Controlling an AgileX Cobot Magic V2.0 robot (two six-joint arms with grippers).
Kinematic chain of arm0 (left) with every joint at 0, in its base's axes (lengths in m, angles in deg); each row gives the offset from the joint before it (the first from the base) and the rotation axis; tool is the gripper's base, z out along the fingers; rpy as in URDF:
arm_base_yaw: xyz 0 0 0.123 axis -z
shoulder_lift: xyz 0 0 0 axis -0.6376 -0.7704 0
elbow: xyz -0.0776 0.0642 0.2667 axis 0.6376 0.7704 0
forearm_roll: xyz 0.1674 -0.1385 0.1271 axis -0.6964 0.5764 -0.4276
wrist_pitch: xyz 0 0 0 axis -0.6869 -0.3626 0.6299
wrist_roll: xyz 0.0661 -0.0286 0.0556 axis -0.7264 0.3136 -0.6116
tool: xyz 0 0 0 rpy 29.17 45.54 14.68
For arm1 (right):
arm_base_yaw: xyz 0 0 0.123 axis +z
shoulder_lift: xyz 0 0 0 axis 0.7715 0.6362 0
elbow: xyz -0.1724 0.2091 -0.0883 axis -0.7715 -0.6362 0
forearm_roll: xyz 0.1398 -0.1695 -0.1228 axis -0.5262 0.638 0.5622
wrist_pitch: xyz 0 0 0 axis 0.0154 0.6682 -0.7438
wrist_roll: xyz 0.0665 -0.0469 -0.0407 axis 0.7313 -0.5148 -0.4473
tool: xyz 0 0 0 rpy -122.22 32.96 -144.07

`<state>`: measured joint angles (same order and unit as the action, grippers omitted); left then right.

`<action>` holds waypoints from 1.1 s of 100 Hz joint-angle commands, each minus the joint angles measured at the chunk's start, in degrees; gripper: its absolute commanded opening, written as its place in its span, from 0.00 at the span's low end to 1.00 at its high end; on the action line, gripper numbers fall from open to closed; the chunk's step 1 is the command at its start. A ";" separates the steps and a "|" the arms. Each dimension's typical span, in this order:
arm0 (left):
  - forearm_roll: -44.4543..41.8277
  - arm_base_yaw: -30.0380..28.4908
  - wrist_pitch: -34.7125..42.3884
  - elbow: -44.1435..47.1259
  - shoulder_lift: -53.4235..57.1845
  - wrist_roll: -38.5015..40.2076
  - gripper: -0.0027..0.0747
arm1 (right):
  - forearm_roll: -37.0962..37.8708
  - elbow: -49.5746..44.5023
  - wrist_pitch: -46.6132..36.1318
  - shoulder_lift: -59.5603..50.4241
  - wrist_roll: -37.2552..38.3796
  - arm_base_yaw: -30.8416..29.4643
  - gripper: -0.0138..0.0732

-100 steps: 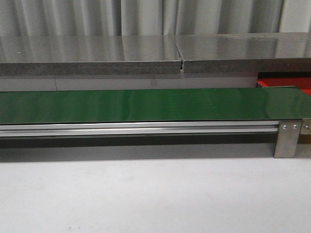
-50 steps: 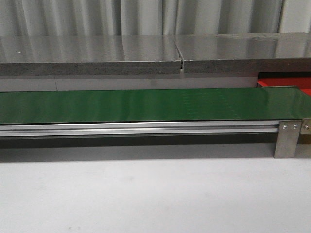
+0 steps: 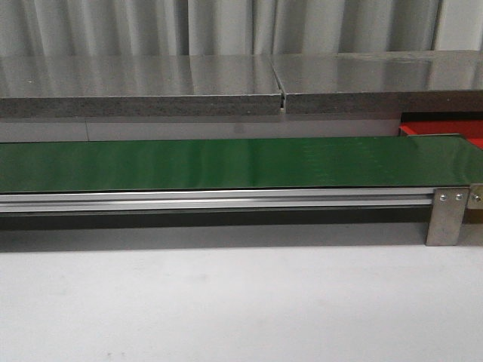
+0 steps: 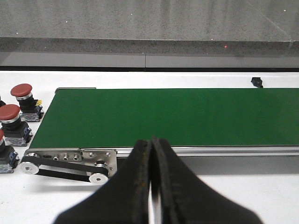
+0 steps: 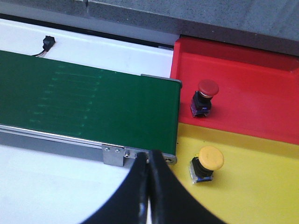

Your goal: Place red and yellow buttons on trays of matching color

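Progress partial: red button (image 5: pixel 206 95) on red tray (image 5: pixel 261 93), yellow button (image 5: pixel 208 163) on yellow tray (image 5: pixel 261 186), more red buttons (image 4: pixel 18 100) waiting beside green belt (image 4: pixel 163 116), both grippers (image 4: pixel 152 182) (image 5: pixel 150 186) clenched empty.

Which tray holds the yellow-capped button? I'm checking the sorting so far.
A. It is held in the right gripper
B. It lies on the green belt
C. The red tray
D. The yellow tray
D: in the right wrist view the yellow button stands on the yellow tray, while the red button stands on the red tray.
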<state>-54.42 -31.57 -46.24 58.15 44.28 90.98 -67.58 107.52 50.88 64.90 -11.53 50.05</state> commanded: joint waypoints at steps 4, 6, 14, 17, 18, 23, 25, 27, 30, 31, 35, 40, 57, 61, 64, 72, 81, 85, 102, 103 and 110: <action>0.00 0.12 4.16 -1.41 -0.48 0.61 0.01 | -0.18 1.52 -3.37 -0.20 -0.44 0.10 0.08; 0.00 0.12 4.16 -1.41 -0.48 0.61 0.01 | -0.18 1.52 -3.37 -0.20 -0.44 0.10 0.08; 0.00 0.12 4.16 -1.41 -0.48 0.61 0.01 | -0.18 1.52 -3.37 -0.20 -0.44 0.10 0.08; 0.00 0.12 4.16 -1.41 -0.48 0.61 0.01 | -0.18 1.52 -3.37 -0.20 -0.44 0.10 0.08; 0.00 0.12 4.16 -1.41 -0.48 0.61 0.01 | -0.18 1.52 -3.37 -0.20 -0.44 0.10 0.08; 0.00 0.12 4.16 -1.41 -0.48 0.61 0.01 | -0.18 1.52 -3.37 -0.20 -0.44 0.10 0.08; 0.00 0.12 4.16 -1.41 -0.48 0.61 0.01 | -0.18 1.52 -3.37 -0.20 -0.44 0.10 0.08; 0.00 0.12 4.16 -1.41 -0.48 0.61 0.01 | -0.18 1.52 -3.37 -0.20 -0.44 0.10 0.08; 0.00 0.12 4.16 -1.41 -0.48 0.61 0.01 | -0.18 1.52 -3.37 -0.20 -0.44 0.10 0.08; 0.00 0.12 4.16 -1.41 -0.48 0.61 0.01 | -0.18 1.52 -3.37 -0.20 -0.44 0.10 0.08; 0.00 0.12 4.16 -1.41 -0.48 0.61 0.01 | -0.18 1.52 -3.37 -0.20 -0.44 0.10 0.08; 0.00 0.12 4.27 -1.41 -0.48 0.61 0.01 | -0.18 1.52 -3.37 -0.20 -0.44 0.10 0.08; 0.00 0.12 4.36 -1.41 -0.48 0.61 0.01 | -0.18 1.52 -3.37 -0.20 -0.44 0.10 0.08; 0.00 0.12 4.36 -1.41 -0.48 0.61 0.01 | -0.18 1.52 -3.37 -0.20 -0.44 0.10 0.08; 0.00 0.12 4.36 -1.41 -0.48 0.61 0.01 | -0.18 1.52 -3.37 -0.20 -0.44 0.10 0.08; 0.00 0.12 4.20 -1.41 -0.48 0.61 0.01 | -0.18 1.52 -3.37 -0.20 -0.44 0.10 0.08; 0.00 0.12 4.10 -1.18 -0.48 0.61 0.01 | -0.18 1.52 -3.37 -0.20 -0.44 0.10 0.08; 0.00 0.12 4.21 -0.90 -0.48 0.61 0.01 | -0.18 1.52 -3.37 -0.20 -0.44 0.10 0.08; -0.18 0.12 4.11 0.29 -0.48 0.61 0.06 | -0.18 1.52 -3.37 -0.20 -0.44 0.10 0.08; -0.18 0.12 4.11 0.26 -0.48 0.61 0.08 | -0.18 1.52 -3.37 -0.20 -0.44 0.10 0.08; -0.18 0.12 4.11 0.32 -0.48 0.61 0.20 | -0.18 1.52 -3.37 -0.20 -0.44 0.10 0.08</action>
<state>-54.42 -31.57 -46.34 59.87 44.28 90.98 -67.58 107.52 51.00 64.90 -11.57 50.05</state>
